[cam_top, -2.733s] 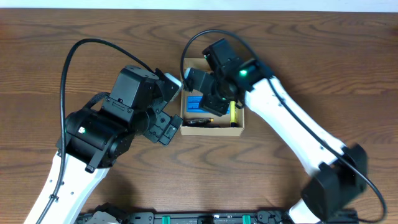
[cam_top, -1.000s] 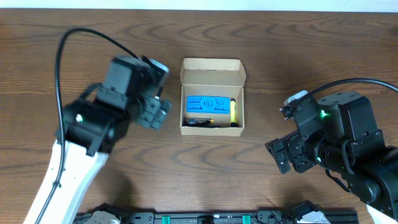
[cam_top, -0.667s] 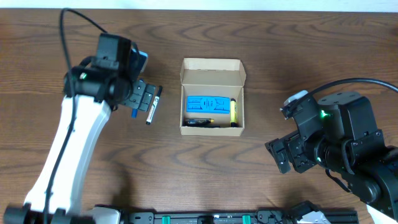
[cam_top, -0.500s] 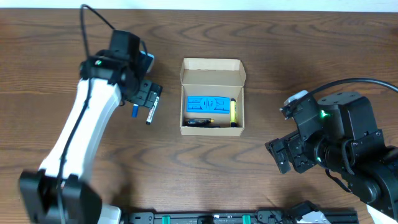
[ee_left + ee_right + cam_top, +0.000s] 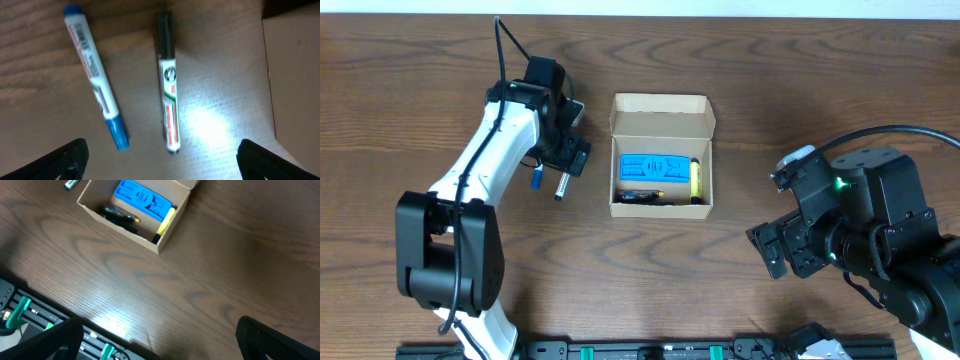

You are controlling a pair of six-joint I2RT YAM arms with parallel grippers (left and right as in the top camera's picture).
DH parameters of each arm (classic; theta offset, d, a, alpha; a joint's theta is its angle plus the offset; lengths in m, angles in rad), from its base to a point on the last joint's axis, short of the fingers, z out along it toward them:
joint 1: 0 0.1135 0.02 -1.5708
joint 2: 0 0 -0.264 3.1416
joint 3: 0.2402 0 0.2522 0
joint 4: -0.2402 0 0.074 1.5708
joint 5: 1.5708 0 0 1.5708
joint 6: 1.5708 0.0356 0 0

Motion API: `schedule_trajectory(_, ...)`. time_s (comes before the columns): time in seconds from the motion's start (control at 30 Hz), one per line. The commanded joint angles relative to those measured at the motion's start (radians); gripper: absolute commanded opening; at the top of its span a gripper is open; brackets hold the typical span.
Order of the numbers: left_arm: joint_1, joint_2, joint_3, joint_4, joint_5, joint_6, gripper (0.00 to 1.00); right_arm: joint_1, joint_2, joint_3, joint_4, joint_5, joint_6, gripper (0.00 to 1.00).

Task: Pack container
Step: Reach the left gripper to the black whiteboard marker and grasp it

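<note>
Well, the small tan cardboard box (image 5: 660,122) sits near the middle of the dark brown wooden table (image 5: 800,90), a little towards the far side. Its flap lid is thrown back and stands up along the far edge. Inside lies a flat blue plastic case (image 5: 653,165), with a yellow highlighter (image 5: 695,178) along the right wall and a slim black pen (image 5: 642,196) against the near wall.

Just to the left of the box, two white markers lie side by side on the wood, apart from each other. The one with a black cap (image 5: 169,95) is nearer the box, and the one with a blue cap (image 5: 95,75) is further out and slightly tilted.

The left gripper (image 5: 162,150) hangs above these markers, jaws spread wide with nothing between them and neither fingertip touching a marker.

The right gripper (image 5: 157,330) is well off to the right, near the front of the table, also gaping and empty; its camera looks across bare wood towards the box
</note>
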Motion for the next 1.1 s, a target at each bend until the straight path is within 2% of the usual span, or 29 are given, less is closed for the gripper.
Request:
schedule_trajectory(0.0, 0.004, 0.021, -0.037, 0.024, 0.029, -0.011, 0.96, -0.009, -0.001, 0.012, 0.000, 0.002, 0.016, 0.99)
schedule_trajectory(0.37, -0.027, 0.023, -0.196, 0.254, 0.023, -0.083, 0.96, -0.009, -0.001, 0.012, -0.001, 0.002, 0.017, 0.99)
schedule_trajectory(0.53, -0.027, 0.023, -0.230, 0.330, 0.023, -0.092, 1.00, -0.009, -0.001, 0.012, -0.001, 0.002, 0.017, 0.99)
schedule_trajectory(0.57, -0.027, 0.023, -0.235, 0.341, 0.023, -0.092, 0.94, -0.009, -0.001, 0.012, -0.001, 0.002, 0.016, 0.99)
schedule_trajectory(0.63, -0.027, 0.023, -0.240, 0.355, 0.023, -0.092, 0.91, -0.009, -0.001, 0.012, -0.001, 0.002, 0.016, 0.99)
schedule_trajectory(0.7, -0.027, 0.023, -0.249, 0.376, 0.023, -0.092, 0.83, -0.009, -0.001, 0.012, -0.001, 0.002, 0.017, 0.99)
schedule_trajectory(1.0, -0.027, 0.023, -0.306, 0.470, 0.009, -0.144, 0.70, -0.009, -0.001, 0.012, -0.001, 0.002, 0.017, 0.99)
schedule_trajectory(1.07, -0.028, 0.023, -0.311, 0.481, -0.010, -0.167, 0.69, -0.009, -0.001, 0.012, -0.001, 0.002, 0.017, 0.99)
